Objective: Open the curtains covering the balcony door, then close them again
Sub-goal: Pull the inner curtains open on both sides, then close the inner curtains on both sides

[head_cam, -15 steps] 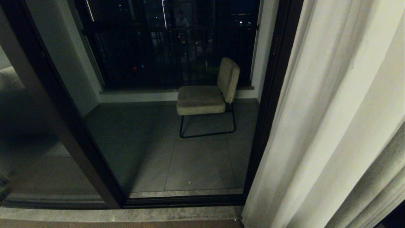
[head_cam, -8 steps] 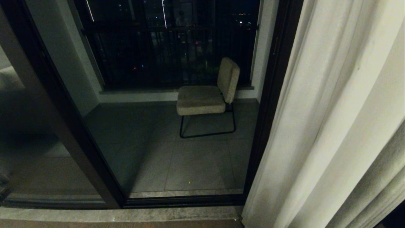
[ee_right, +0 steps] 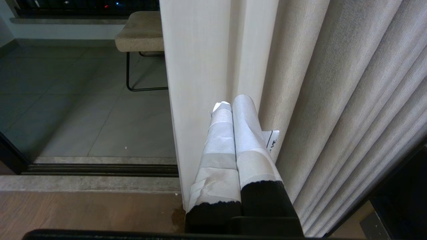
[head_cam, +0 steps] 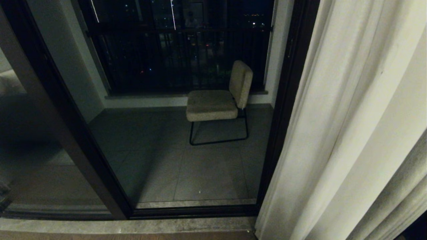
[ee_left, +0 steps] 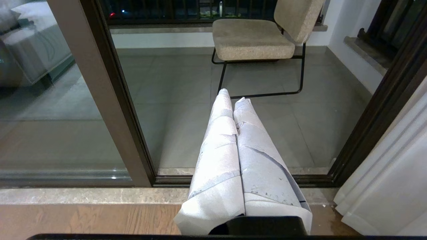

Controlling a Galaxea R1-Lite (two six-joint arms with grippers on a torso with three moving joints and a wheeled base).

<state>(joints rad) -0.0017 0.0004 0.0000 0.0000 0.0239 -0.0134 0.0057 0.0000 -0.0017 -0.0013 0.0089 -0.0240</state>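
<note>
right gripper [ee_right: 233,101]: fingers pressed together, empty, tips near the curtain's edge
left gripper [ee_left: 233,96]: also closed, holding nothing
curtains [head_cam: 350,133]: bunched at the right
balcony door [head_cam: 283,110]: glass uncovered
progress: looks opened already, closing's left

curtain [head_cam: 350,133]: 1 | balcony door [head_cam: 283,110]: 1 | chair [head_cam: 217,100]: 1

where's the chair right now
In the head view the chair stands out on the balcony floor, beyond the open balcony door, near the dark railing and left of the gathered curtains.
</note>
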